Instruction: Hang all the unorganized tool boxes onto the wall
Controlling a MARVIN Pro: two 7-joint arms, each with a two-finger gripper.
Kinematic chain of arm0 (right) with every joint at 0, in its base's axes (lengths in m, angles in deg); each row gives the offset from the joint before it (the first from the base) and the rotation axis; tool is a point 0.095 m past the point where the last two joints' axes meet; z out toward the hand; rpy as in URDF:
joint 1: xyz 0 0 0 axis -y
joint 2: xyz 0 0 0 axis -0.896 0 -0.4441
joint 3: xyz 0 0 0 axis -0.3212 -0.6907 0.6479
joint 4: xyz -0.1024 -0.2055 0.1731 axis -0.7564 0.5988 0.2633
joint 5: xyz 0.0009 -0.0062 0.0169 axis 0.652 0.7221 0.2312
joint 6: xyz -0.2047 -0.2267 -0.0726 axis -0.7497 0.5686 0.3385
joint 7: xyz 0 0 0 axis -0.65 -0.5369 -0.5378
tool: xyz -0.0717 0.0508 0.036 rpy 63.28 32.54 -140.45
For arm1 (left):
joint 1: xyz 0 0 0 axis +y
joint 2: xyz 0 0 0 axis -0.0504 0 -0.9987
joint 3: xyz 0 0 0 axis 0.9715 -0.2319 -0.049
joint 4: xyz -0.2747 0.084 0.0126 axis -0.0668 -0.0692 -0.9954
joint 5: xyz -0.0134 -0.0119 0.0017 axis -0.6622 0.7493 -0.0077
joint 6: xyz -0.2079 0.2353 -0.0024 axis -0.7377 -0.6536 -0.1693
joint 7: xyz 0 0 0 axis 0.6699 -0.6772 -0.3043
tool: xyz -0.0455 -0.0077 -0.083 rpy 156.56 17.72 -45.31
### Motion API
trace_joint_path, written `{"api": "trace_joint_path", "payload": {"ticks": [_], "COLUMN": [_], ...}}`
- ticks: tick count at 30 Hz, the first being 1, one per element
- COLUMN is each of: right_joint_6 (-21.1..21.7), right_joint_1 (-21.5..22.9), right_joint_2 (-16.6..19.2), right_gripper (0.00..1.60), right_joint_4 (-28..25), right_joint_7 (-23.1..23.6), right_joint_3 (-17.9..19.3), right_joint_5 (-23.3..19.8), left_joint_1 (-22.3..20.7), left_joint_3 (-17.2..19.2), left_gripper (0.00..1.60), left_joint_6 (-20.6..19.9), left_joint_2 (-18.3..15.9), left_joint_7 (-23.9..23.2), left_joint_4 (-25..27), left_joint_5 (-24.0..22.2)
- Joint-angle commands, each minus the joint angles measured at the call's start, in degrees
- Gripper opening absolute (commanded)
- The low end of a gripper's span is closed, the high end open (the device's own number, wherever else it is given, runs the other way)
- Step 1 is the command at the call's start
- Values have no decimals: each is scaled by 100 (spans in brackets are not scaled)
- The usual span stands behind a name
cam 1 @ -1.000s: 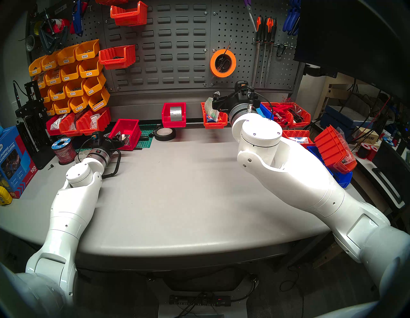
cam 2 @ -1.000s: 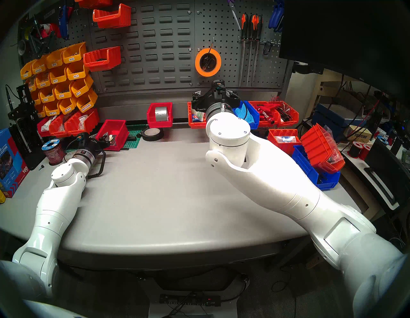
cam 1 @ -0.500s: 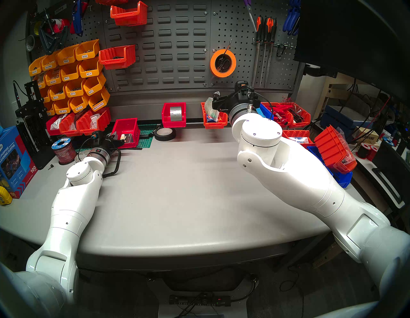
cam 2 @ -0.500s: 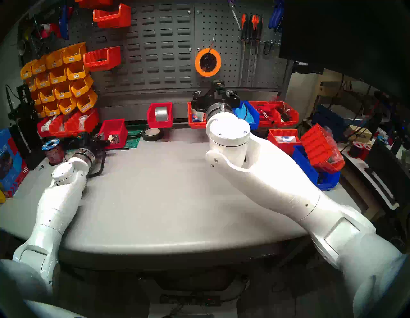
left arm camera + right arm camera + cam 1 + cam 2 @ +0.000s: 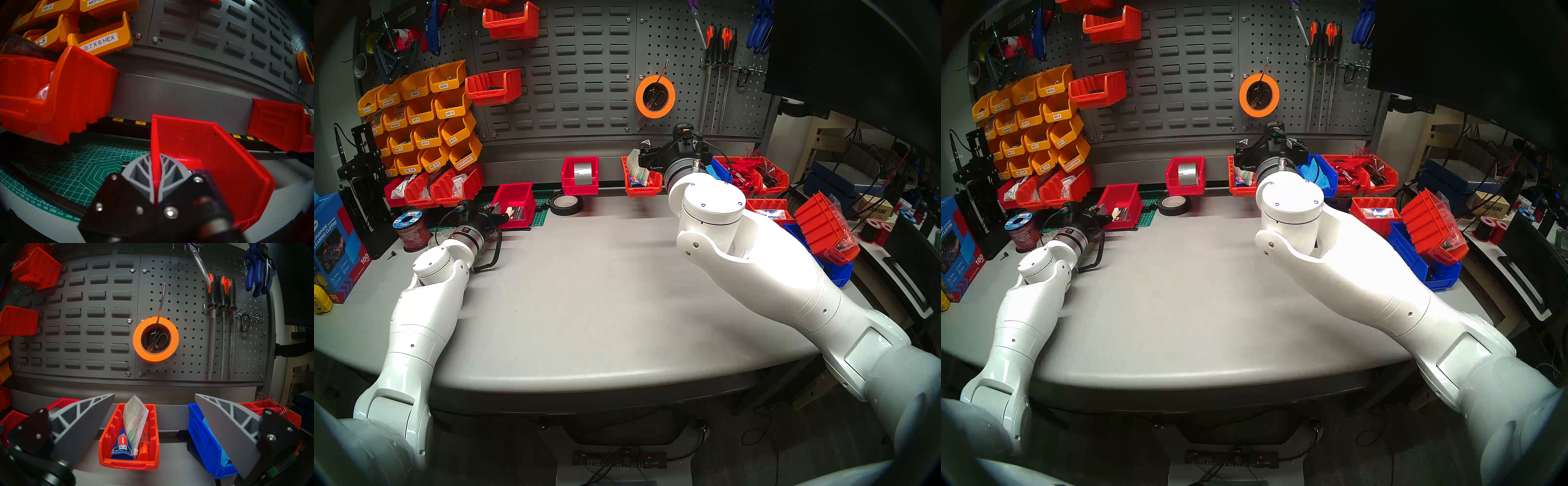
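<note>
Both head views look down from above the worktop point(image 5: 585, 288) toward the wall point(image 5: 578, 68), nearly alike. The left wrist view sits low and close behind the red bin point(image 5: 212, 152), facing the wall point(image 5: 186, 84). The right wrist view faces the wall point(image 5: 102, 319) squarely, above the orange bin point(image 5: 129, 463). All four share the slotted panel.

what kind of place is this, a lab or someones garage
Most likely a workshop or robotics lab bench. The dark grey back panel carries hung files and labelled yellow bins of screws, and a green cutting mat lies on the grey table.
</note>
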Motion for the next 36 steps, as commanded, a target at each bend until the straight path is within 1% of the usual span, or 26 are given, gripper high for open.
{"api": "trace_joint_path", "payload": {"ticks": [1, 8, 16, 22, 29, 30, 31, 34, 35, 36], "right_joint_6": [4, 2, 3, 3, 4, 4, 4, 4, 4, 4], "right_joint_1": [79, 78, 79, 79, 80, 80, 80, 80, 80, 80], "right_joint_2": [-14, -15, -14, -14, -14, -14, -14, -14, -14, -14], "right_gripper": [160, 160, 160, 160, 160, 160, 160, 160, 160, 160], "right_joint_4": [-43, -43, -43, -43, -43, -43, -43, -43, -43, -43], "right_joint_7": [4, 4, 4, 4, 4, 4, 4, 4, 4, 4], "right_joint_3": [27, 28, 27, 27, 27, 26, 26, 26, 26, 26], "right_joint_5": [29, 29, 29, 29, 29, 29, 30, 30, 30, 30], "left_joint_1": [-188, -446, -833, -1119, -1470, -1574, -1523, -1782, -1782, -1856], "left_joint_3": [153, 177, 71, -7, -117, -157, -130, -218, -218, -210], "left_gripper": [0, 0, 0, 0, 0, 0, 0, 0, 0, 0], "left_joint_6": [-215, -592, -1304, -1638, -2000, -2061, -2107, -2319, -2319, -2385], "left_joint_2": [-109, -342, -590, -605, -505, -484, -472, -394, -394, -341], "left_joint_7": [-134, -93, 135, 302, 473, 488, 527, 614, 614, 705], "left_joint_4": [655, 888, 960, 925, 786, 713, 769, 550, 550, 438], "left_joint_5": [-211, -142, 29, 128, 130, 139, 108, 103, 103, 92]}}
